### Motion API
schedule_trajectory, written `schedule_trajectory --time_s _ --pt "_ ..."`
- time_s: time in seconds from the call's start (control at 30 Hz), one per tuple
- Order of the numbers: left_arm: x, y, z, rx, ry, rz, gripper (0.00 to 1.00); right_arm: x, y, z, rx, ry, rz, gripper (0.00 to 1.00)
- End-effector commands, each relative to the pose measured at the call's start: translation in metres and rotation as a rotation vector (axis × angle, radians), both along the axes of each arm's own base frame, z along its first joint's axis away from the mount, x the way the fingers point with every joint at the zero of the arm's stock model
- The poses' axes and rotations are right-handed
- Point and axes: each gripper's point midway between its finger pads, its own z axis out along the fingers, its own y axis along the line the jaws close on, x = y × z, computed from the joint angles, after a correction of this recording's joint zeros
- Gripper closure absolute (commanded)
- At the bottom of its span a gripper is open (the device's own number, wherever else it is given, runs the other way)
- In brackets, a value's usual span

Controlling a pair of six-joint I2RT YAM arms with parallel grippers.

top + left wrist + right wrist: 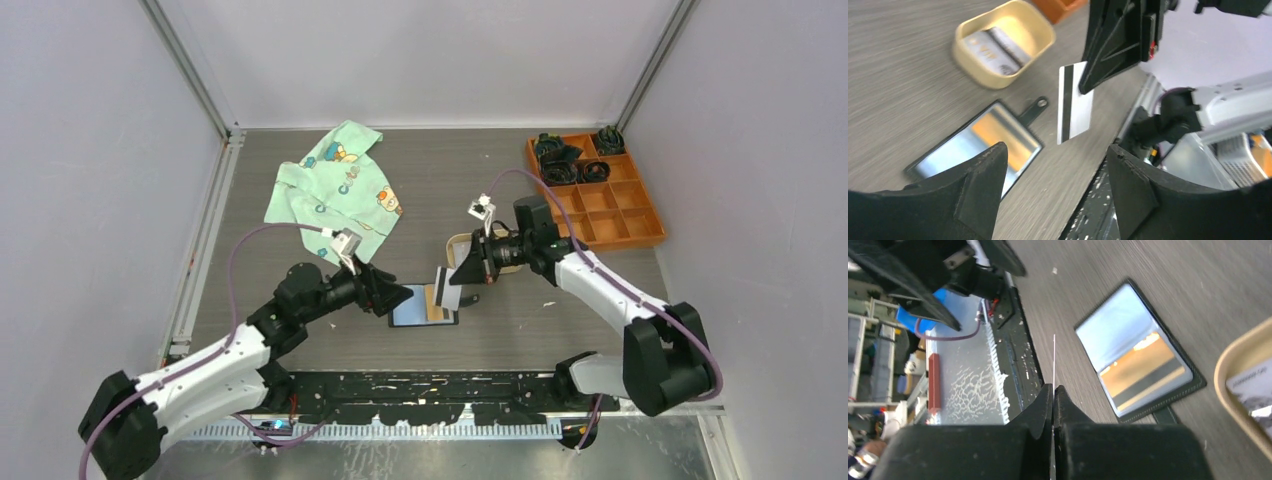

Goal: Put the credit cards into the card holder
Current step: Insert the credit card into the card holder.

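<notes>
Right gripper (1053,390) is pressed together on a white plastic card with a black magnetic stripe (1075,102). I see the card hanging upright above the grey wood-grain table (560,320), at the right edge of the open black leather card holder (973,145). The holder lies flat near the table's centre, with an orange card with a dark stripe (1143,371) in its clear pocket. Left gripper (1056,149) stands spread, gripping nothing, at the holder's left side. Further cards (993,47) lie in the beige oval tray (998,80), just beyond to the right.
</notes>
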Motion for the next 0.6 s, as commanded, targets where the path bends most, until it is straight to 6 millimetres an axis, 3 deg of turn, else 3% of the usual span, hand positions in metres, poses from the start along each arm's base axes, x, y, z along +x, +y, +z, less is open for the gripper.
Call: schedule_trajectory --time_s 0.0,0.1,0.23,0.57 --pt "0.007 0.047 -0.062 0.183 0.128 0.227 0.27 0.016 0.013 -0.035 -0.088 0.114 -0.15 0.99" --pt "0.002 0.058 -0.081 0.222 0.211 0.269 0.28 0.018 0.02 -0.058 -0.13 0.211 -0.212 0.99" --pt "0.004 0.069 -0.099 0.24 0.268 0.348 0.3 0.037 0.021 -0.082 -0.163 0.295 -0.346 0.99" --pt "0.009 0.06 -0.114 0.239 0.324 0.35 0.48 0.046 0.029 -0.115 -0.189 0.445 -0.401 0.99"
